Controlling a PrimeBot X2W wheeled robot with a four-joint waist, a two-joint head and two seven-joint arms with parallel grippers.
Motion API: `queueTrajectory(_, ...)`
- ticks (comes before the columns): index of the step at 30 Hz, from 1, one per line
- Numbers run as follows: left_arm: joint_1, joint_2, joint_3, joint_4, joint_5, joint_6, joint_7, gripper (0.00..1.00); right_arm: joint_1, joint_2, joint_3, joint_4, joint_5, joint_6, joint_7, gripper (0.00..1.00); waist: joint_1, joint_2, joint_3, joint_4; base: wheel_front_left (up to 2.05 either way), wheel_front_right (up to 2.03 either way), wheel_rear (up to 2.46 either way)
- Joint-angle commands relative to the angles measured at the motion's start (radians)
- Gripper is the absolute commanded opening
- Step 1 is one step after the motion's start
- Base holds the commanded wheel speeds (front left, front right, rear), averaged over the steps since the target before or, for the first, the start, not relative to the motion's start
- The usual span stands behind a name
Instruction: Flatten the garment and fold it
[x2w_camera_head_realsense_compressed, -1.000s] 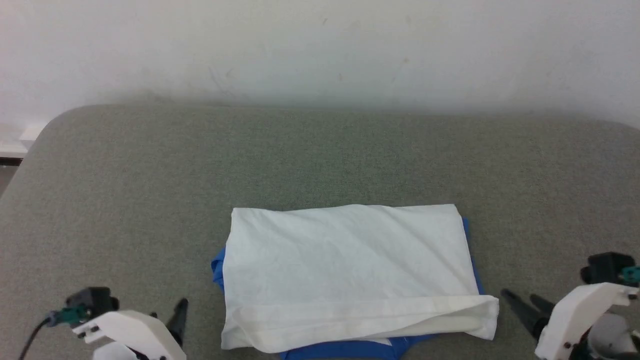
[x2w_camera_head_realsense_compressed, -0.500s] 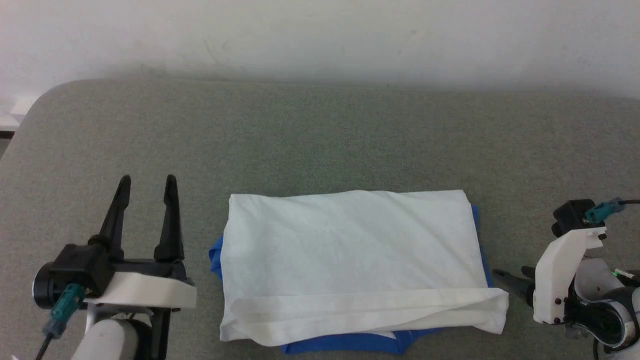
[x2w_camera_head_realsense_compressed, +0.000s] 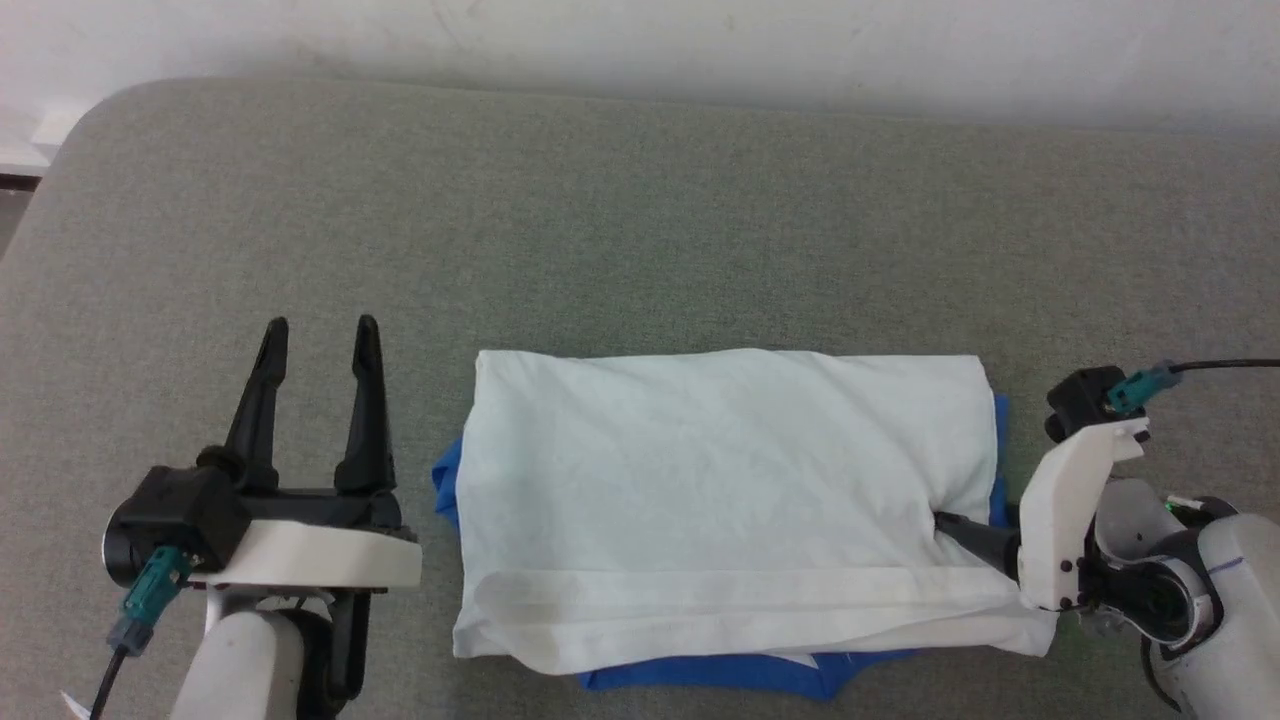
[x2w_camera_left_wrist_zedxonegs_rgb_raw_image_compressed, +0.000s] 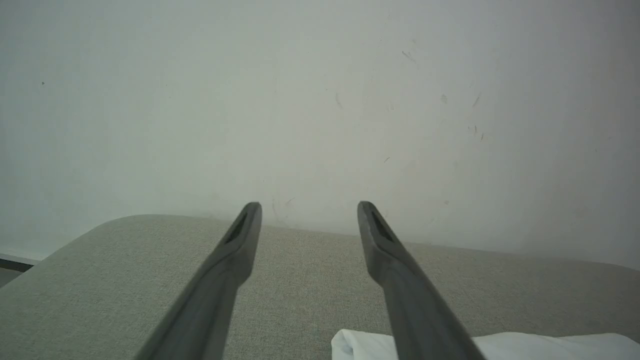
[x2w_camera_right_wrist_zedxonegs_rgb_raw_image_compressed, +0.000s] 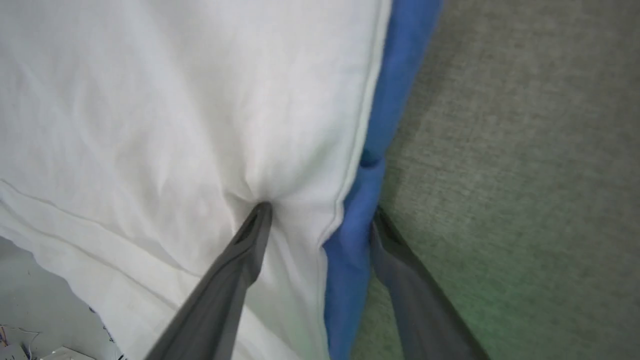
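Your left gripper (x2w_camera_head_realsense_compressed: 321, 326): two long dark tapered fingers (x2w_camera_head_realsense_compressed: 366, 400), black housing (x2w_camera_head_realsense_compressed: 175, 510) behind the jaws, white shell (x2w_camera_head_realsense_compressed: 310, 565) behind that, teal connector (x2w_camera_head_realsense_compressed: 150, 592) on a black cable (x2w_camera_head_realsense_compressed: 110, 675). Right gripper (x2w_camera_right_wrist_zedxonegs_rgb_raw_image_compressed: 319, 209): same fingers, white bracket (x2w_camera_head_realsense_compressed: 1065, 495) with dark screws (x2w_camera_head_realsense_compressed: 1066, 567), teal plug (x2w_camera_head_realsense_compressed: 1140, 385).

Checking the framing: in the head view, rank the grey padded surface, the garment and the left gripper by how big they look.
1. grey padded surface
2. garment
3. left gripper, clearly smallest, though it is probably nearer the camera, which may enlarge it.
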Motion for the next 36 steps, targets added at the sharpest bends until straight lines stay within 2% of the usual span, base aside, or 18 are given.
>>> queueTrajectory(1, -0.025, -0.018, 0.019, 0.017, 0.014, -0.022, -0.005, 1.0, 0.0, 0.035, 0.072, 0.044, 0.028, -0.001, -0.012, 1.0, 0.0, 0.0, 0.011, 0.005, 0.0, 0.0, 0.0)
queueTrajectory(4, -0.031, -0.04, 0.037, 0.035, 0.022, -0.046, -0.005, 1.0, -0.024, 0.037, 0.135, 0.061, 0.052, -0.001, -0.028, 1.0, 0.0, 0.0, 0.011, 0.005, 0.0, 0.0, 0.0)
queueTrajectory(10, -0.034, -0.069, 0.064, 0.058, 0.038, -0.08, -0.005, 1.0, -0.051, 0.022, 0.196, 0.098, 0.084, -0.001, -0.057, 1.0, 0.0, 0.0, 0.003, 0.006, 0.0, 0.0, 0.0)
queueTrajectory(11, -0.033, -0.074, 0.069, 0.062, 0.042, -0.087, -0.005, 1.0, -0.054, 0.016, 0.202, 0.109, 0.089, -0.001, -0.059, 0.77, 0.0, 0.0, 0.002, 0.006, 0.0, 0.0, 0.0)
queueTrajectory(12, -0.032, -0.078, 0.074, 0.066, 0.045, -0.092, -0.005, 1.0, -0.058, 0.009, 0.208, 0.118, 0.092, -0.001, -0.063, 0.28, 0.0, 0.0, -0.001, 0.006, 0.0, 0.0, 0.0)
queueTrajectory(13, -0.03, -0.081, 0.079, 0.069, 0.049, -0.098, -0.005, 1.0, -0.061, 0.002, 0.21, 0.126, 0.095, -0.001, -0.07, 0.0, 0.0, 0.0, -0.003, 0.005, 0.0, 0.0, 0.0)
queueTrajectory(19, -0.013, -0.096, 0.112, 0.077, 0.068, -0.121, -0.005, 1.0, -0.051, -0.05, 0.17, 0.176, 0.119, -0.001, -0.108, 0.0, 0.0, 0.0, -0.027, -0.005, 0.0, 0.0, 0.0)
queueTrajectory(22, 0.0, -0.099, 0.126, 0.083, 0.077, -0.129, -0.005, 1.0, -0.042, -0.108, 0.144, 0.209, 0.091, -0.001, -0.108, 0.0, 0.0, 0.0, -0.038, -0.017, 0.0, 0.0, 0.0)
queueTrajectory(26, 0.013, -0.106, 0.136, 0.093, 0.085, -0.137, -0.005, 1.0, -0.033, -0.161, 0.06, 0.285, 0.046, -0.001, -0.117, 0.0, 0.0, 0.0, -0.054, -0.031, 0.0, 0.0, 0.0)
queueTrajectory(32, 0.029, -0.12, 0.14, 0.108, 0.091, -0.148, -0.005, 1.0, -0.022, -0.162, -0.057, 0.365, -0.059, -0.001, -0.093, 0.0, 0.0, 0.0, -0.083, -0.05, 0.0, 0.0, 0.0)
queueTrajectory(36, 0.041, -0.126, 0.144, 0.112, 0.095, -0.153, -0.005, 1.0, -0.019, -0.131, -0.084, 0.31, -0.094, -0.001, -0.06, 0.0, 0.0, 0.0, -0.106, -0.061, 0.0, 0.0, 0.0)
